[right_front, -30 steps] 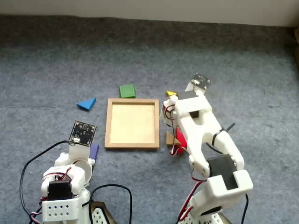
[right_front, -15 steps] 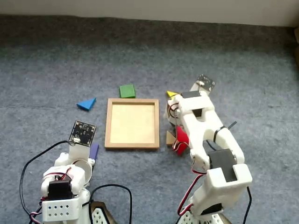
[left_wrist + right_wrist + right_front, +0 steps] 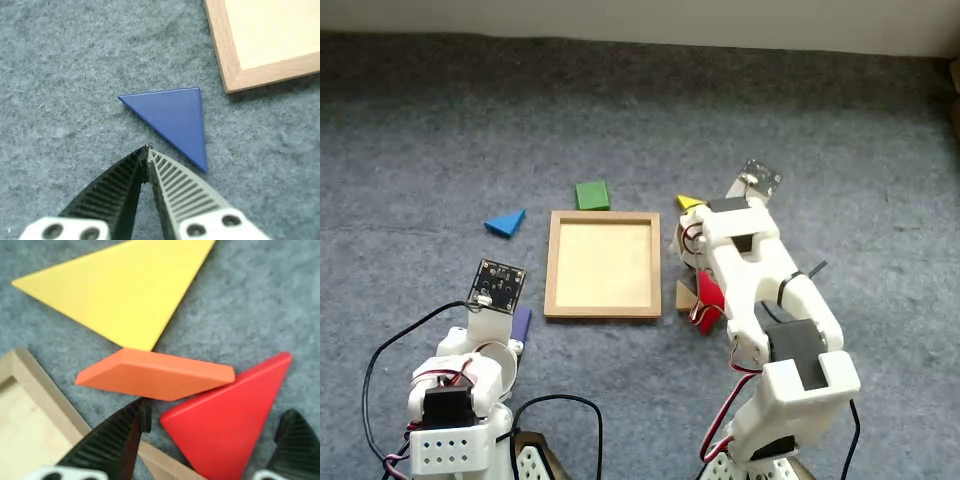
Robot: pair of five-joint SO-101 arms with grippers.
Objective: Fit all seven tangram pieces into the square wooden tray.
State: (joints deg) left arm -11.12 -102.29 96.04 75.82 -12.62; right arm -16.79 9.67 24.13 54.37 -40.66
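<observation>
Right of the wooden tray (image 3: 602, 310), right gripper (image 3: 220, 422) spread wide around red triangle (image 3: 240, 395), left gripper (image 3: 147, 152) pinched closed just beside dark blue triangle (image 3: 175, 117).

Nothing legible is showing: the wooden tray (image 3: 602, 215) and the dark blue triangle (image 3: 175, 117) are lying plain-faced, carrying no letters, numbers or signs

White arms (image 3: 750, 270), black cables (image 3: 395, 340), ribbed left hand (image 3: 146, 150)
</observation>
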